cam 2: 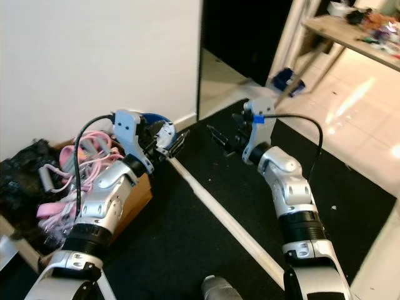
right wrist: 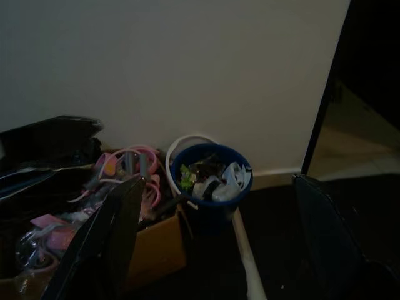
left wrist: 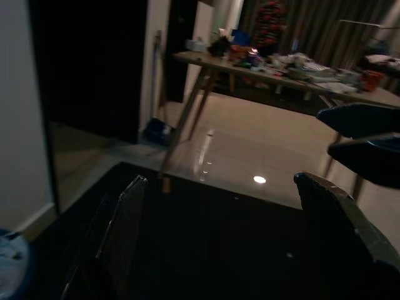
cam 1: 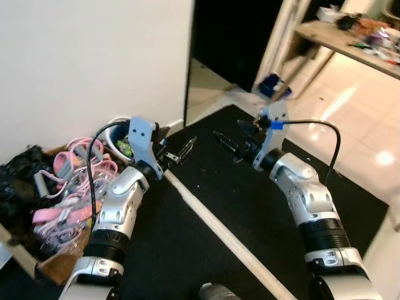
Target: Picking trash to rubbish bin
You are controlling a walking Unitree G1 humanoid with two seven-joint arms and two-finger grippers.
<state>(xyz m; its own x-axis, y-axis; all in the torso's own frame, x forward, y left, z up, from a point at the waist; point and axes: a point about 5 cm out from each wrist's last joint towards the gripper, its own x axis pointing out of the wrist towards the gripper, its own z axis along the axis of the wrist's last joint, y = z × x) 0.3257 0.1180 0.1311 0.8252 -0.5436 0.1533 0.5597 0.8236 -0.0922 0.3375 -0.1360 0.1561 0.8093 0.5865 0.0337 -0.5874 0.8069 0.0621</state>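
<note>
Rubbish bin [right wrist: 209, 187]: a small round blue bucket with a pale handle arched behind it, standing on the floor at the foot of the white wall [cam 1: 94, 62], just beside the wall's corner. It is full to the rim with crumpled scraps, white, green and dark. Touching its side is an open cardboard box [right wrist: 156, 247] heaped with pink straps and cords [cam 1: 69, 181], and next to that lies a crumpled black bag [cam 1: 19, 178]. A pale strip [cam 1: 212, 222] runs across the black mat [cam 1: 250, 206] from the bin's base toward the robot. Past the wall's edge is a dark doorway, and beyond the mat a glossy tiled floor [cam 1: 356, 106] with a cluttered wooden table [left wrist: 281, 72] on slanted legs; a small blue object [cam 1: 272, 84] lies by the nearest leg.

From the head camera the left arm partly hides the bin; only a bit of rim and litter shows beside its wrist. Both silver arms are raised and bent at the elbow, forearms angled inward. The left gripper [cam 1: 186, 149] hangs above the mat just past the bin, pointing toward the right one, its fingers [left wrist: 122, 231] spread wide and holding nothing. The right gripper [cam 1: 226, 145] faces back toward the bin over the middle of the mat, its fingers [right wrist: 115, 237] likewise wide apart and empty. The two grippers are near each other but apart.
</note>
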